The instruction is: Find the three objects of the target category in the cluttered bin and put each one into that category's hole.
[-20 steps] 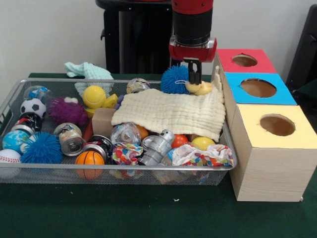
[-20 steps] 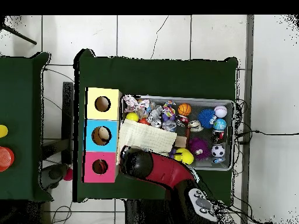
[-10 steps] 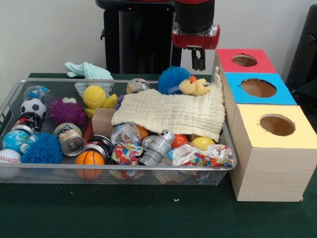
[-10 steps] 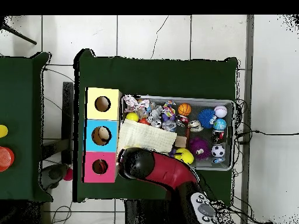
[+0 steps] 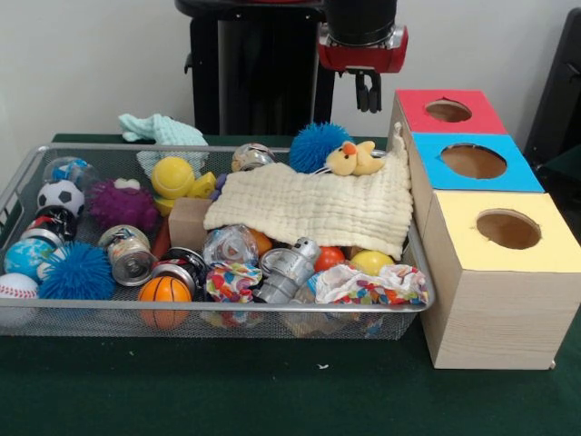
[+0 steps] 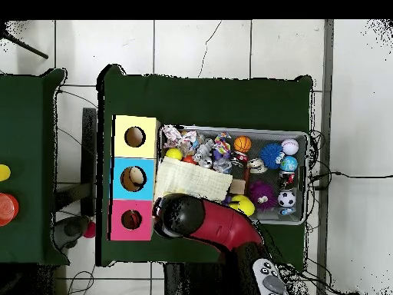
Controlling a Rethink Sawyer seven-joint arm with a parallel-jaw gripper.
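A dark green cloth-covered worktop (image 5: 272,391) stands before a pale wall, over a white tiled floor in the overhead view. The robot's black-fingered hand (image 5: 367,91) hangs empty, its two fingers drawn close together with only a slim gap, above the far end of the wire mesh bin (image 5: 91,313) and just beside the red-topped section (image 5: 449,111) of the wooden sorting box. Directly below the hand a small yellow plush duck (image 5: 354,160) lies against a spiky blue ball (image 5: 319,145), on the far edge of a cream waffle-weave cloth (image 5: 313,207) that hides much of the bin's contents on that side. Further from the hand, the blue-topped section (image 5: 472,161) and yellow-topped section (image 5: 504,229) each show a round hole. The bin is crowded: a purple fuzzy ball (image 5: 123,204), a soccer-patterned ball (image 5: 60,195), a small basketball (image 5: 164,291), crushed metal cans (image 5: 130,257) and a crumpled patterned rag (image 5: 368,283). No writing can be read. Open air surrounds the hand; bare worktop lies along the bin's near side.
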